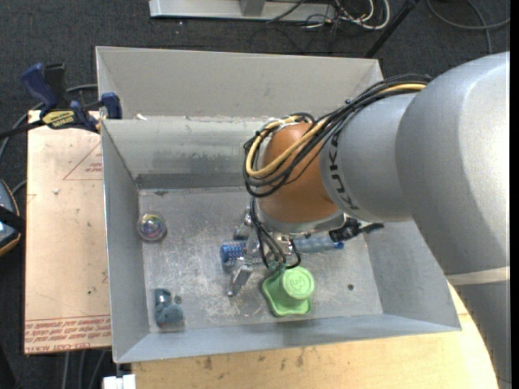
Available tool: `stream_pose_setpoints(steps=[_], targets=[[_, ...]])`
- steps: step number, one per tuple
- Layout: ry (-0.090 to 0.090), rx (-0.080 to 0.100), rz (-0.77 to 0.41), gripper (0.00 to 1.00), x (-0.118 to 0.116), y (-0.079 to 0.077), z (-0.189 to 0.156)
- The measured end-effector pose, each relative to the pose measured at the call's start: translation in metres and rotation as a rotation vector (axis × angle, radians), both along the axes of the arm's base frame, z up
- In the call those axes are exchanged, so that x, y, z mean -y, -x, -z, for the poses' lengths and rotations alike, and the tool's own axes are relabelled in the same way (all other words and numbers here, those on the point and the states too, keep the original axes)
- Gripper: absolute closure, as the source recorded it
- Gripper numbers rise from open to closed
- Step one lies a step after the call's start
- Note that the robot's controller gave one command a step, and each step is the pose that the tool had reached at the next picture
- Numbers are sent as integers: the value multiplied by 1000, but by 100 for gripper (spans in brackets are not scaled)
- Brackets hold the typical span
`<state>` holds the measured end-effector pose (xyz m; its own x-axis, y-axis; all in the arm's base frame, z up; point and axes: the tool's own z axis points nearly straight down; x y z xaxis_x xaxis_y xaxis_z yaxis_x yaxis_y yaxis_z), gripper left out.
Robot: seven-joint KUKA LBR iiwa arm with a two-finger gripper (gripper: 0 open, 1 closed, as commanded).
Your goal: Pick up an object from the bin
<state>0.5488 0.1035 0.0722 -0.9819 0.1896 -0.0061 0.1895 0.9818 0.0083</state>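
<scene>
Arm (438, 144) w/ gripper (244, 275) just beside green cap (289, 291).

green piece (288, 292), blue block (232, 252) — grey bin (122, 217)

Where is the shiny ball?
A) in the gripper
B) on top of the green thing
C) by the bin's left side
C: the ball lies near the left wall of the bin, apart from the gripper and the green thing.
</scene>
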Motion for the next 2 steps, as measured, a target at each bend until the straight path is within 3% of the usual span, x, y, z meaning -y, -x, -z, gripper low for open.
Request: stream_pose_setpoints(steps=[1, 2], targets=[[2, 3, -6, 100, -2, -2, -4], [5, 0, -34, 100, -7, -1, -185]])
